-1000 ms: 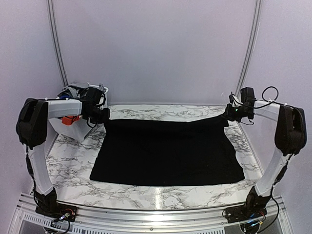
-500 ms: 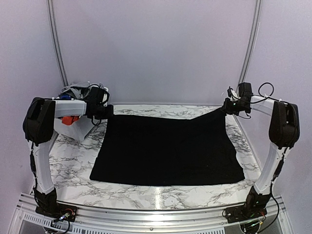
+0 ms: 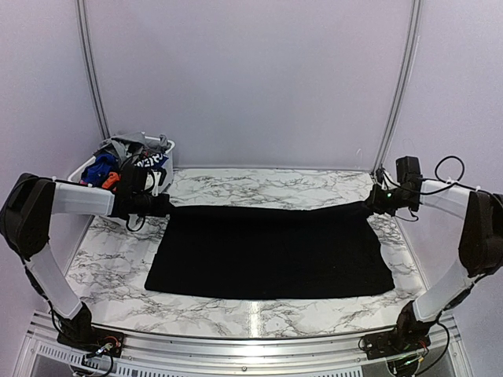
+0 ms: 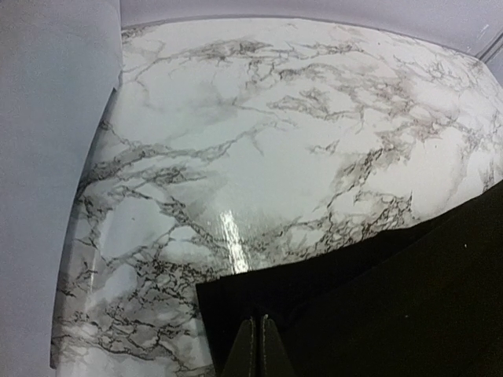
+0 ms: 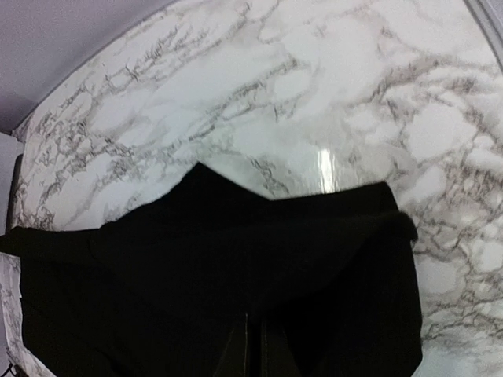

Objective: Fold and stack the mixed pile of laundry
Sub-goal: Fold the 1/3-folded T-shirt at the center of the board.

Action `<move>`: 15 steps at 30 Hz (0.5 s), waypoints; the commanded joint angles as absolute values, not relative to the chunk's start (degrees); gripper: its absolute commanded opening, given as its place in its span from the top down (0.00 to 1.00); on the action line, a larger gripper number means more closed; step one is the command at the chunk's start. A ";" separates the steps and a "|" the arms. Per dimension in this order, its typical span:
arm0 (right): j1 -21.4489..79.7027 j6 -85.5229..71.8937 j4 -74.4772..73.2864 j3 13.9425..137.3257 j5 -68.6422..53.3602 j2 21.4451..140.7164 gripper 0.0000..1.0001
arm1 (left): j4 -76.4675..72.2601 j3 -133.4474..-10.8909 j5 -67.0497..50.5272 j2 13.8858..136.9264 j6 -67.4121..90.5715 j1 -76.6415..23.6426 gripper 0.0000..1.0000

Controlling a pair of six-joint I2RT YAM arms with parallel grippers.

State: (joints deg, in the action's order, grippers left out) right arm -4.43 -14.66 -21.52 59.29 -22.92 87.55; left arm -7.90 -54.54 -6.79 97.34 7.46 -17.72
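A large black garment lies spread across the marble table, its far edge held just above the surface. My left gripper is shut on its far left corner. My right gripper is shut on its far right corner. In the left wrist view the shut left gripper pinches the black garment above a lower layer of it. In the right wrist view the shut right gripper sits on the black garment. The rest of the mixed laundry pile, grey, blue and orange-red pieces, sits at the back left.
A white basket holding the pile stands at the far left corner, just behind my left arm. Bare marble shows beyond the garment's far edge and along its left, right and near sides. Lilac walls close in the back and both sides.
Both grippers have come toward the near side, bringing the garment's far edge with them. The raised far right corner has come nearer too. More of the basket now shows.
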 commanded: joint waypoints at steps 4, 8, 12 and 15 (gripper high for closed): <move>-5.08 -17.22 -21.67 50.72 -21.78 85.48 1.00 | -3.76 -50.74 -5.49 95.61 8.75 -18.08 1.00; -5.10 -17.45 -22.87 49.38 -20.86 85.49 1.00 | -0.57 -51.13 -4.26 96.51 9.17 -18.19 1.00; -5.10 -17.68 -23.46 51.87 -21.62 85.78 1.00 | 2.09 -53.19 -4.15 96.62 9.48 -18.20 1.00; -5.10 -16.42 -26.43 56.14 -20.83 86.75 1.00 | 3.81 -55.99 -5.04 95.79 9.26 -18.28 1.00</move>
